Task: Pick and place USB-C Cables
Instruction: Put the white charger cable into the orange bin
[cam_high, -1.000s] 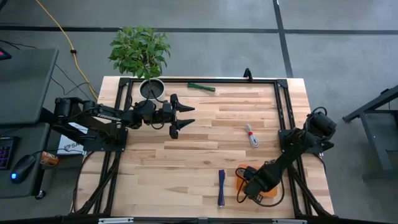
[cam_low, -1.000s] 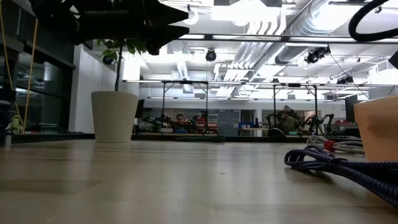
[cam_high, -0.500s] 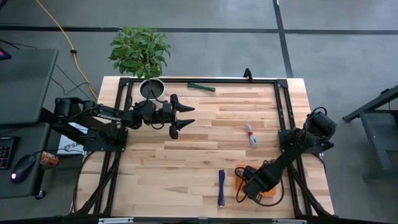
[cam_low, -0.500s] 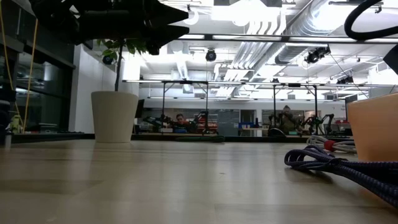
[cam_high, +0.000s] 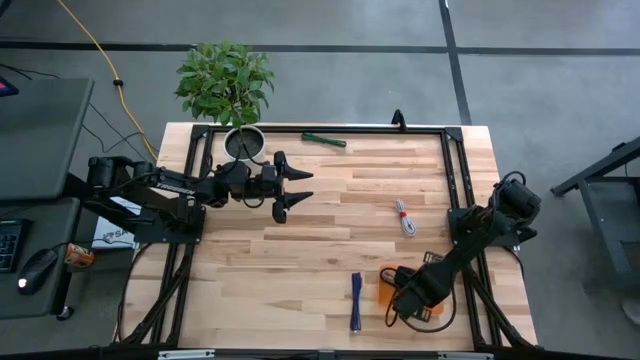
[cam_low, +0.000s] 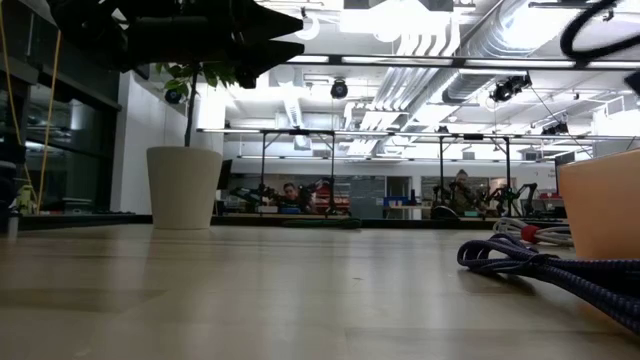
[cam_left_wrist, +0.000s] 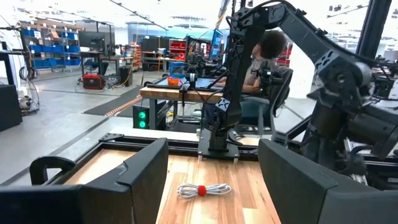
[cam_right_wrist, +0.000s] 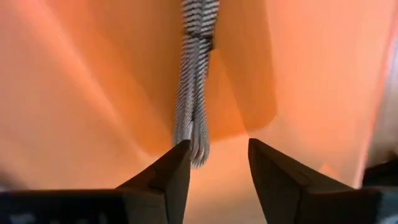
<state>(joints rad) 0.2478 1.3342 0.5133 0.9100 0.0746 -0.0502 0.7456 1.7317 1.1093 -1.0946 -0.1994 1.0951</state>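
Observation:
The silvery grey cable (cam_right_wrist: 194, 93) lies in the orange tray (cam_high: 384, 290) at the table's near right. My right gripper (cam_high: 393, 308) is low over the tray, open, its fingertips (cam_right_wrist: 180, 163) on either side of the cable's end (cam_right_wrist: 198, 152). The dark blue cable (cam_high: 356, 300) lies on the table left of the tray. The white-and-red cable (cam_high: 403, 217) lies farther back, and the green cable (cam_high: 324, 140) by the far edge. My left gripper (cam_high: 297, 197) hangs open and empty above the table's far left. My right gripper is open with the grey cable's end (cam_right_wrist: 198, 152) between its fingers, close to one fingertip. I cannot tell whether that finger touches it. The cable lies along the tray floor, running away from the fingers.
A potted plant (cam_high: 243, 140) stands at the far left corner. A dark frame (cam_high: 445, 180) runs along the table's edges. The tray's wall (cam_low: 600, 205) rises at the right of the low view behind the blue cable (cam_low: 540, 265). Bare wood lies at the table's middle.
In the low view the orange tray's wall has shifted a little toward the table's left, then stayed. My right arm has moved slightly over the tray. My left arm has kept still.

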